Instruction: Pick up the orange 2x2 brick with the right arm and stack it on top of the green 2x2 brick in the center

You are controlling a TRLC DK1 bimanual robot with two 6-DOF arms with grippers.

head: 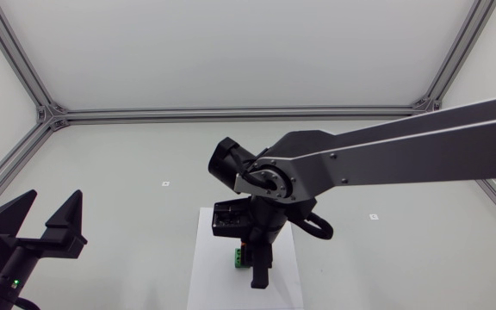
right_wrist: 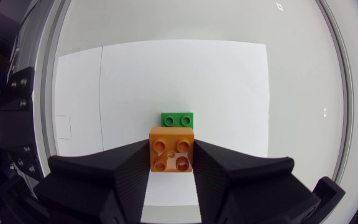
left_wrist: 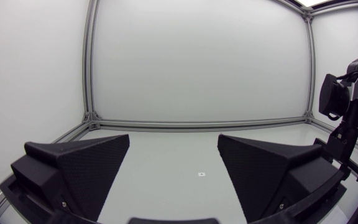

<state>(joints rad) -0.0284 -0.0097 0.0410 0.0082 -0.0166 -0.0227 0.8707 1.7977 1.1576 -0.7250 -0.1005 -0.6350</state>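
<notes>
At the tabletop's near left corner the left gripper (head: 52,207) rests with its fingers spread wide and nothing between them. By the middle of the tabletop's near edge lies a white paper sheet (head: 203,280), and on it sits the green brick (right_wrist: 177,119). The right arm (head: 403,146) comes in from the right edge. Its right gripper (right_wrist: 171,163) hangs over the sheet, pinching the orange brick (right_wrist: 171,149) from two sides, studs up. The green brick lies just left of the orange one. The orange one is carried a few centimetres above the tabletop. The step in hand looks like carrying to the stack. The next move calls for squaring orange over green's studs, lowering, pressing down, then letting go.
</notes>
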